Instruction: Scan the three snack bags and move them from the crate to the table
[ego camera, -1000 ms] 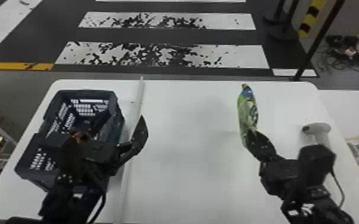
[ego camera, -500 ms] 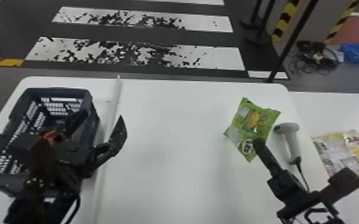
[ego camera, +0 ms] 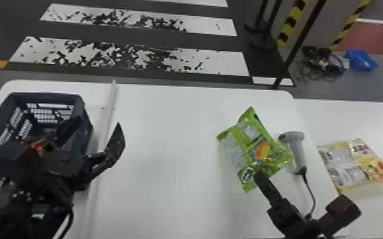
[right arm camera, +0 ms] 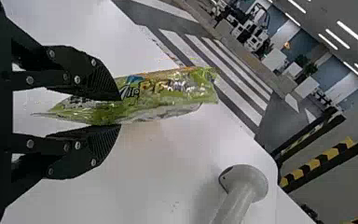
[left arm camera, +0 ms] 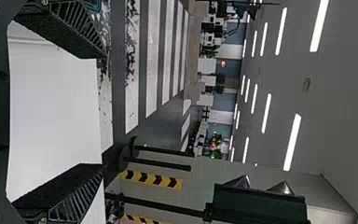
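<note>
Right tool (right arm camera: 120, 112): closed on the green bag (ego camera: 243, 143), pinching it near one end, the free end reaching out past the fingertips. Green bag is over the right part of the bench (ego camera: 168, 159), left of the scanner (ego camera: 297, 149). Left tool (left arm camera: 105, 111): spread, nothing between its fingers, at the crate (ego camera: 87, 127) on the left. Yellow bag (ego camera: 356, 165) lies flat, farther right.

Handling, as judged: light, soft, slick film; contents likely crushable. Grip should stay on the end, firm enough against slip, short of crushing. Free end may sag or swing; turn slowly for the scan.
</note>
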Tool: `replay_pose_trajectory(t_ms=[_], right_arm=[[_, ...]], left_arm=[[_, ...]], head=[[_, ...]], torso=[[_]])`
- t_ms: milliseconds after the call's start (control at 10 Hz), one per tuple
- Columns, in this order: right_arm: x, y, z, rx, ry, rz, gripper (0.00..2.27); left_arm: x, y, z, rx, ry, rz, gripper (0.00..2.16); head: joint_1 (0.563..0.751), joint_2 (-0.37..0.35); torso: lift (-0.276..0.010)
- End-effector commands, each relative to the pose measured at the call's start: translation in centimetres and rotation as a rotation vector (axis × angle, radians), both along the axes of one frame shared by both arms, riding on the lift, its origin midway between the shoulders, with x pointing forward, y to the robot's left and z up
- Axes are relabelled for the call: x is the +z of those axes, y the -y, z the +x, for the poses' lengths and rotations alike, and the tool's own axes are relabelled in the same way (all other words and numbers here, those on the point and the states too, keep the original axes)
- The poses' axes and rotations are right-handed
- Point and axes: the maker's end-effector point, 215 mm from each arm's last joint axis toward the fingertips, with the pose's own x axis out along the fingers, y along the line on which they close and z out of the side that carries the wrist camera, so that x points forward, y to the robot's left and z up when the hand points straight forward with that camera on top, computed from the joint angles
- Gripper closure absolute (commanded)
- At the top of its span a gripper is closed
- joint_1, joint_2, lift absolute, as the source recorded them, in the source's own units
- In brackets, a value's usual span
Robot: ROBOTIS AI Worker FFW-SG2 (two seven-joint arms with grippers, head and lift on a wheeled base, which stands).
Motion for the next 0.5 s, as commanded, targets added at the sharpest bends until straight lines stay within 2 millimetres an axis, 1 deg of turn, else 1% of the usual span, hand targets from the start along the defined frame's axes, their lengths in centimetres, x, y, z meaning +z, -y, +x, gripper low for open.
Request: replay_pose_trajectory(t_ms=[0, 100, 200, 300, 400], right_arm=[[0.4, 0.6, -0.4, -0.025, 0.006, -0.033, 0.07], [0.6, 1.0, -0.8, -0.034, 0.009, -0.052, 0.07], [0.4, 0.7, -1.8, -0.021, -0.008, -0.054, 0.05], [0.6, -0.4, -2.7, 0.017, -0.029, -0.05, 0.07], [0.0, -2.8, -3.9, 0.095, -0.085, -0.019, 0.08]], left_arm=[[0.0, 0.1, -0.1, -0.002, 0.0, -0.001, 0.04], [-0.1, 0.2, -0.1, -0.002, 0.0, -0.002, 0.04], [0.0, 0.3, -0.2, -0.004, 0.005, -0.004, 0.04], [0.0, 0.4, -0.2, -0.005, 0.008, -0.006, 0.04], [0.1, 0.3, -0.2, -0.004, 0.018, -0.008, 0.04]], head=[[0.695, -0.131], [0.695, -0.14], [0.695, -0.148], [0.695, -0.153], [0.695, -0.151]], torso=[[-0.062], [-0.062], [-0.062], [-0.062], [-0.062]])
